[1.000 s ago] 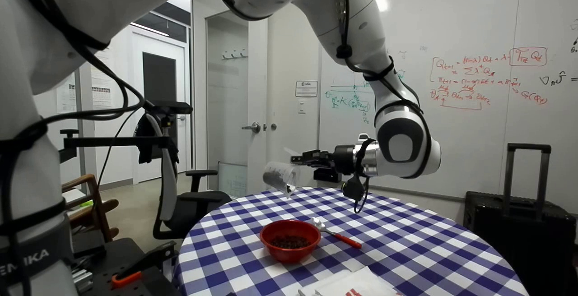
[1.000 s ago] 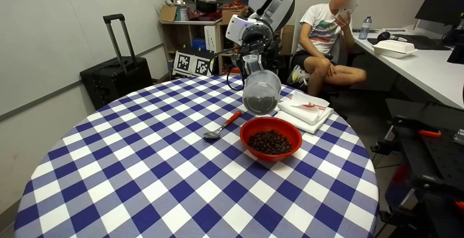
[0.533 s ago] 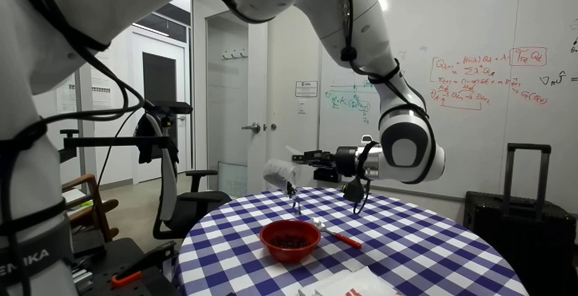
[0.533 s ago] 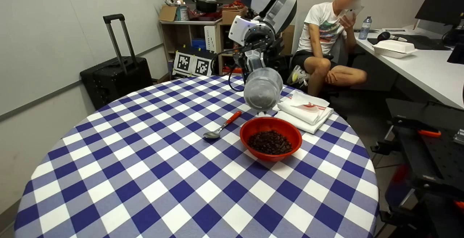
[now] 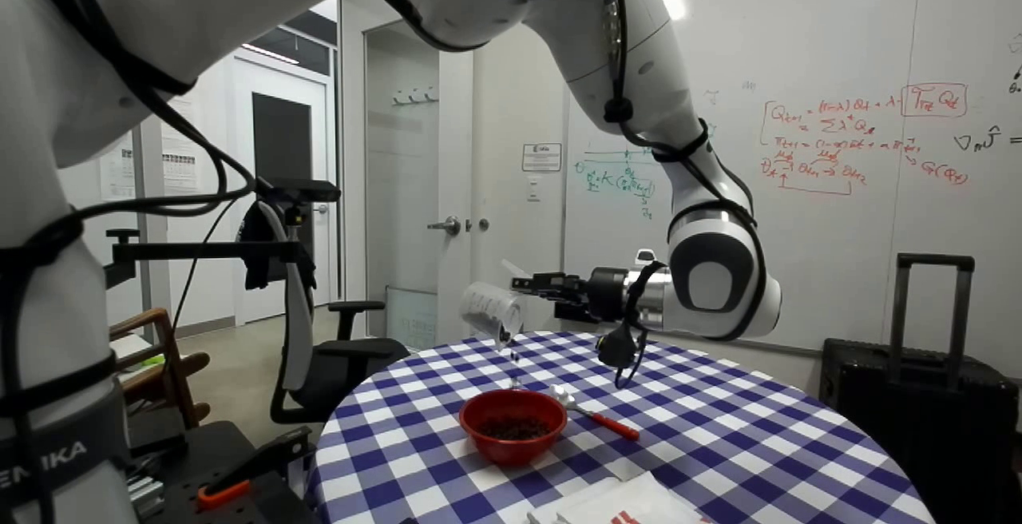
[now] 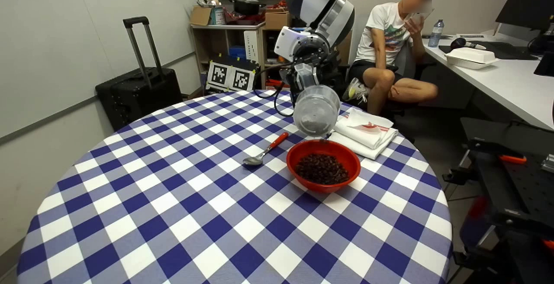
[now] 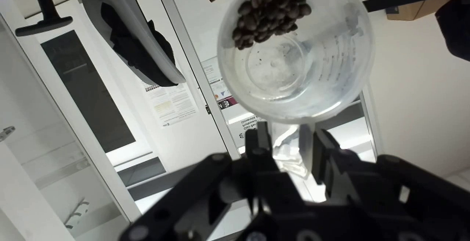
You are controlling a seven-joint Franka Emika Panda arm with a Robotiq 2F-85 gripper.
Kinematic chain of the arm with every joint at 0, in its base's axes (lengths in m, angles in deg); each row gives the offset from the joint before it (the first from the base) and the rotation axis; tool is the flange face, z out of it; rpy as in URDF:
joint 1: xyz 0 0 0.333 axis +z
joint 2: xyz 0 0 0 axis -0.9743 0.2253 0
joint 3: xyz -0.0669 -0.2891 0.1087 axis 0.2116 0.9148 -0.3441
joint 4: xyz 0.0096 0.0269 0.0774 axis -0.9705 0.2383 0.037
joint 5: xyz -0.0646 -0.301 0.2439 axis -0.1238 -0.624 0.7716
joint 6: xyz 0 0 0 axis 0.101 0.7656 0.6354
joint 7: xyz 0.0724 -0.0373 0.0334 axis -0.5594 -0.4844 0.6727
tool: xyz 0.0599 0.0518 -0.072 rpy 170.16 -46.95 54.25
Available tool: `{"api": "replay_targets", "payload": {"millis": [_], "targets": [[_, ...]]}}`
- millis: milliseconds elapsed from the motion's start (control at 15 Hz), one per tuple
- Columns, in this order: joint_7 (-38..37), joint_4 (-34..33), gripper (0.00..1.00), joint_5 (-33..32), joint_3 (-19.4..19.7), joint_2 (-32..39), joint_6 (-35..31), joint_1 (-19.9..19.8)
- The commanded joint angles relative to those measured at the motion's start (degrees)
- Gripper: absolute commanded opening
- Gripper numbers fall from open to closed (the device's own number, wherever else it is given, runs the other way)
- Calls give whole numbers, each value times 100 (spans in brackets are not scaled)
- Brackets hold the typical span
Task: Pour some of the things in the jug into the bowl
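Clear, colourless, cup-shaped plastic jug [image 6: 317, 111] is held in mid-air, tipped well over; its mouth is turned partly downward; an arched, jointed white robot arm [image 5: 655, 93] is stretched over a round table covered in blue-and-white checked cloth [image 6: 186, 214]; beyond the table, a seated person in a white T-shirt [image 6: 389, 37] and a boxy black case with a raised handle [image 6: 138, 95] are seen in an exterior view. On the table, a folded white cloth with red marks [image 6: 368, 134] is laid near a round, shallow, bright red bowl [image 5: 512, 450]; above this bowl, and apart from it, the tipped jug is suspended; by a black two-fingered gripper [image 7: 292, 134] the jug is borne, the jaws being clamped on its clear plastic handle [image 7: 288, 153]; near the bowl, a metal spoon with a red handle [image 6: 273, 144] is laid on the checks. Dark brown beans [image 6: 321, 170] are heaped in the bowl; more of them are gathered against one side of the jug's inside, as shown in the wrist view; between the jug and the bowl, a few small blurred specks [image 5: 514, 358] are caught in the air in an exterior view; whether these are beans cannot be made out.
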Motion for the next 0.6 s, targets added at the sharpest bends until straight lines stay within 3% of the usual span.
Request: {"api": "replay_targets", "payload": {"millis": [0, 533], "targets": [[164, -143, 7, 211, 97, 111, 341, 6], [99, 38, 7, 54, 321, -153, -101, 295]]}}
